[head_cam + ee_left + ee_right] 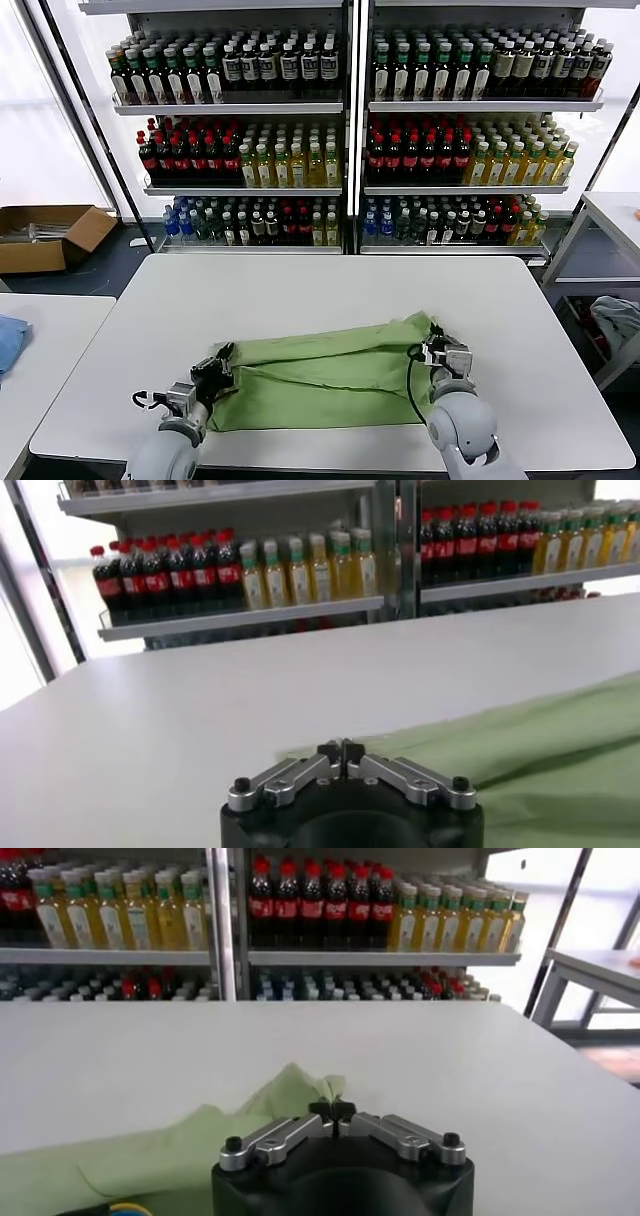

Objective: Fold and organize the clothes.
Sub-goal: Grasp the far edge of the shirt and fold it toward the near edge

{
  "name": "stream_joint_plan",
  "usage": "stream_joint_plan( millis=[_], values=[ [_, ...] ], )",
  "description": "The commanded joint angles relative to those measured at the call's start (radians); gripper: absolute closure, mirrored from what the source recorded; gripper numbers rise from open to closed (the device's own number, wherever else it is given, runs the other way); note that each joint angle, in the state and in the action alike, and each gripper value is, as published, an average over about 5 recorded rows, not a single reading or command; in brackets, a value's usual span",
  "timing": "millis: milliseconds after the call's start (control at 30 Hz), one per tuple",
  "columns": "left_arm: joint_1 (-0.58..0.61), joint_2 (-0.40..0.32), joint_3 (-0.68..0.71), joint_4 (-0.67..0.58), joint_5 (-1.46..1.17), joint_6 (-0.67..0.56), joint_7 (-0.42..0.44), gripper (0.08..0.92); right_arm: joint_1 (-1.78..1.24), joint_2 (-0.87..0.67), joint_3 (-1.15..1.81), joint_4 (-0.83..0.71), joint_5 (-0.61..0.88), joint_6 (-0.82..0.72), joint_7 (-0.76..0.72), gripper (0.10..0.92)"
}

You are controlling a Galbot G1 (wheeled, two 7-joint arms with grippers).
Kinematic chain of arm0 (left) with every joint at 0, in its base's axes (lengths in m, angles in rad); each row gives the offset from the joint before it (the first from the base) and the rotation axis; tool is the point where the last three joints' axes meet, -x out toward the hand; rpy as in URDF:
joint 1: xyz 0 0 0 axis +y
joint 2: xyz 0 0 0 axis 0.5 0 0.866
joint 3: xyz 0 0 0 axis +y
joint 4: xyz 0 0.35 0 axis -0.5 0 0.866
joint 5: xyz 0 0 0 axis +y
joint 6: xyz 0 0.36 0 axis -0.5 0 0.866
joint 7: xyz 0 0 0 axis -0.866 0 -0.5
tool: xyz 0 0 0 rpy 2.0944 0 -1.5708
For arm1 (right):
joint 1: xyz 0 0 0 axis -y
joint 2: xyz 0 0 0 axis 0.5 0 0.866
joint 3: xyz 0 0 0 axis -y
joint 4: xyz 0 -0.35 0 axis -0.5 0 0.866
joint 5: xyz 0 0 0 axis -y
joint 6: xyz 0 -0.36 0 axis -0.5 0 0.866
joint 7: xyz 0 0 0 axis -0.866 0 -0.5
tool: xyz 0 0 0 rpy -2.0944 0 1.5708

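Note:
The light green shirt (320, 375) lies folded in a long band across the front of the white table (330, 290); its collar, buttons and print are hidden. My left gripper (215, 370) is at the shirt's left end, its fingers shut on the cloth edge. In the left wrist view the fingertips (341, 748) meet at the edge of the shirt (540, 750). My right gripper (437, 350) is at the shirt's right end. In the right wrist view it (332, 1111) is shut on a raised corner of the shirt (300, 1093).
Shelves of bottles (350, 130) stand behind the table. A cardboard box (45, 235) sits on the floor at the left. A blue cloth (10, 340) lies on a side table at the left. A pale cloth (615, 320) lies at the right.

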Motion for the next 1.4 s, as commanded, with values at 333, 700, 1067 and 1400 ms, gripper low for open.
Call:
stream_joint_plan(
  millis=[333,700,1067,1400],
  values=[
    [0.037,-0.015,-0.005,-0.02,0.033,0.0,0.005,0.912,-0.188,-0.001,0.022,0.173,-0.028,0.005,0.007,0.918],
    [0.037,-0.007,-0.016,-0.032,0.038,-0.001,0.012,0.912,-0.172,0.0,0.039,0.085,-0.055,0.026,0.011,0.918],
    [0.067,-0.011,-0.025,-0.059,0.077,-0.007,0.025,0.912,-0.181,0.004,0.025,0.023,-0.101,0.028,-0.01,0.918],
    [0.082,-0.031,-0.02,-0.15,0.144,-0.028,0.016,0.737,-0.203,-0.001,0.035,0.092,-0.095,0.064,-0.025,0.785]
  ],
)
